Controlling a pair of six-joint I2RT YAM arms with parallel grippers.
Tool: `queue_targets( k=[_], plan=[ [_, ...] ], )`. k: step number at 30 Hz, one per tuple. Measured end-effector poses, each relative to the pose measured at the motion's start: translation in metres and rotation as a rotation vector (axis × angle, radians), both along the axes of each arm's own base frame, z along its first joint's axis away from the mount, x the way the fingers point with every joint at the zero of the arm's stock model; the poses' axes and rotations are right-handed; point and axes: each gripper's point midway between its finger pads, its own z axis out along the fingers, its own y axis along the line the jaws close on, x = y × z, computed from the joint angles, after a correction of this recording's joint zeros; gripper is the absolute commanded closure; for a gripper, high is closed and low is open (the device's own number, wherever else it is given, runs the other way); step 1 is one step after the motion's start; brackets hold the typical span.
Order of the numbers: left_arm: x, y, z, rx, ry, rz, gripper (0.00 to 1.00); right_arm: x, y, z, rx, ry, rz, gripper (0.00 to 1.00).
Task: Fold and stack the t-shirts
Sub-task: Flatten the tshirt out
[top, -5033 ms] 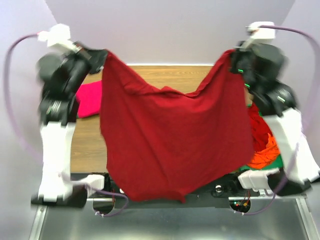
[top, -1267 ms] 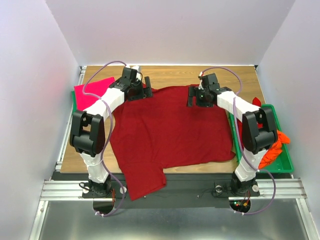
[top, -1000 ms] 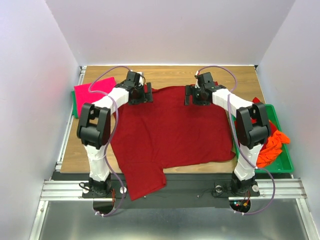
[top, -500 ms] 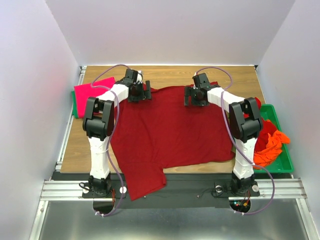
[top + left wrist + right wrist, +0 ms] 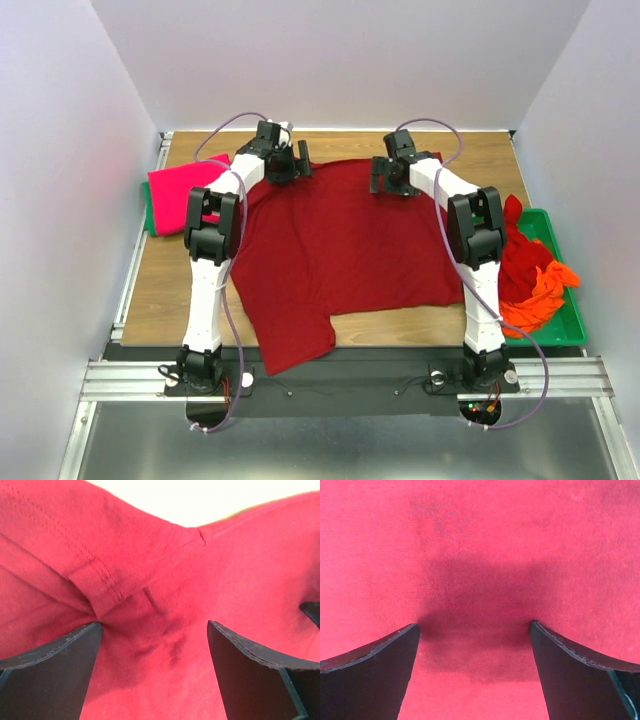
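L gripper (image 5: 291,166) & R gripper (image 5: 385,181) both spread wide over dark red t-shirt (image 5: 340,250), nothing pinched

The left arm (image 5: 205,300) and right arm (image 5: 478,300) are white tubes with black joints, each trailing 1 thin lavender cable (image 5: 222,135). The left pincer (image 5: 153,624) and right pincer (image 5: 474,624) carry black, wedge-shaped fingers (image 5: 50,675) with faintly ridged inner edges.

Dark red t-shirt (image 5: 340,250), earlier hoisted between both arms, now flat on surface (image 5: 160,290). Left gripper (image 5: 293,166) and right gripper (image 5: 386,180) shifted toward its far edge, jaws apart; cloth dragged slightly farther.
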Motion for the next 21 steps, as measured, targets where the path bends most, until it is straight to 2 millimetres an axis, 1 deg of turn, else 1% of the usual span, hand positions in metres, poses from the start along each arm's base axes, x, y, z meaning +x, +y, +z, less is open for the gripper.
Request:
queue_targets(
  k=[3,5,8,12,14,16,18,19,21],
  plan=[
    [0.022,-0.007,0.004,-0.034,-0.027,-0.001,0.01,0.016,-0.014,0.003,0.006,-0.007,-0.024,0.02],
    [0.034,-0.012,0.006,-0.053,-0.044,-0.002,0.01,0.025,-0.018,0.004,0.016,-0.014,-0.025,0.02],
    [0.046,-0.018,0.010,-0.080,-0.065,0.001,0.01,0.034,-0.016,0.004,0.044,-0.018,-0.008,0.02],
    [0.055,-0.022,0.023,-0.112,-0.097,0.015,0.01,0.033,-0.012,0.007,0.073,-0.005,0.018,0.02],
    [0.060,-0.022,0.038,-0.123,-0.136,0.023,0.01,0.032,-0.008,0.009,0.090,0.002,0.038,0.02],
    [0.060,-0.021,0.054,-0.125,-0.167,0.030,0.01,0.032,-0.005,0.013,0.102,0.000,0.052,0.02],
    [0.056,-0.016,0.079,-0.120,-0.200,0.045,0.01,0.034,-0.003,0.019,0.109,-0.010,0.061,0.02],
    [0.053,-0.014,0.090,-0.119,-0.216,0.050,0.01,0.034,-0.003,0.025,0.111,-0.017,0.064,0.02],
    [0.037,-0.006,0.126,-0.110,-0.251,0.067,0.01,0.031,-0.004,0.037,0.113,-0.029,0.064,0.02]
  ],
)
